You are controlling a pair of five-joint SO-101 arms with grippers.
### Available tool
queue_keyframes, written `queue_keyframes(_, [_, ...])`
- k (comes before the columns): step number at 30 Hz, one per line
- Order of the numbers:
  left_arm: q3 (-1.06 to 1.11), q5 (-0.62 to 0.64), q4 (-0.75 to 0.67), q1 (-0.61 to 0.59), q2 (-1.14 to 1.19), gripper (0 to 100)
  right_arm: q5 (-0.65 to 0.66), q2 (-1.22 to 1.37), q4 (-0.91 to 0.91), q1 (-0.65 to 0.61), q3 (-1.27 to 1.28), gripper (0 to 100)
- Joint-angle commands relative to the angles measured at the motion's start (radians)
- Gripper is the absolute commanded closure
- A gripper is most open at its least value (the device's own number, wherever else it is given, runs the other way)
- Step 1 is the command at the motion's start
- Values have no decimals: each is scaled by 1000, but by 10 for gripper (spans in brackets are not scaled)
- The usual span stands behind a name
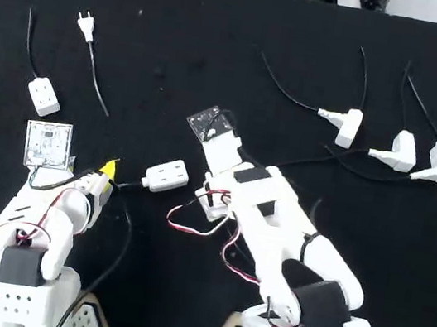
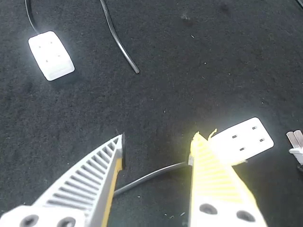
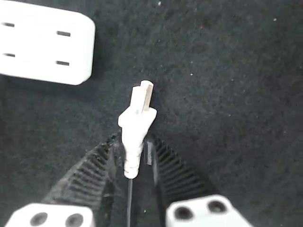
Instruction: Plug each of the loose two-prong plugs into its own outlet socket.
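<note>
Closest to the right wrist camera, your right gripper [image 3: 134, 145] is clenched on a white two-prong plug [image 3: 137, 118]. It pinches the plug low on the body, so the prongs stick out past the fingertips, free to enter a slot. The prongs point at bare cloth just beside the white outlet block [image 3: 45, 45], not at its slots. I judge you need to line up before any push.

From the left wrist, your left gripper [image 2: 158, 142] stands released. Its grey and yellow fingers [image 2: 213, 175] sit either side of the block's black cord [image 2: 151, 176], the yellow tip just beside the block. That isn't yet a bracing spot: closing there would not hold the block against the insertion push. The held plug's prongs peek in beyond the block, near it but apart. Farther off lies a single white socket [image 2: 49, 56].

From the high camera, the outlet block lies between your two arms. A loose two-prong plug [image 1: 85, 22] rests at the far left near the single socket, not inserted. Three white outlet blocks with plugs [image 1: 401, 150] already inserted, on black cords, lie far right, well apart from the work. The table [image 1: 178, 56] wears black, felt-like cloth, which probably resists sliding. Cables and a pale surface show past its far edge.
</note>
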Motion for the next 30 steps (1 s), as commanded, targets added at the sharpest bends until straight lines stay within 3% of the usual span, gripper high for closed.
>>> queue_keyframes(1, [-28,9,3,-1,-8,766,12,-116,83,-9,-51,988])
queue_keyframes(6, [-28,15,-6,-1,-8,766,12,-360,155,-129,-7,988])
queue_keyframes(10, [1,20,-68,1,-8,766,5,-473,-31,-279,148,988])
queue_keyframes(15, [22,124,-124,65,-8,766,3,-440,-244,-384,245,988])
queue_keyframes(22, [27,129,-126,179,-8,766,3,-381,-273,-446,213,988])
queue_keyframes(30, [51,81,-120,168,-8,765,-46,-565,-178,-448,209,988])
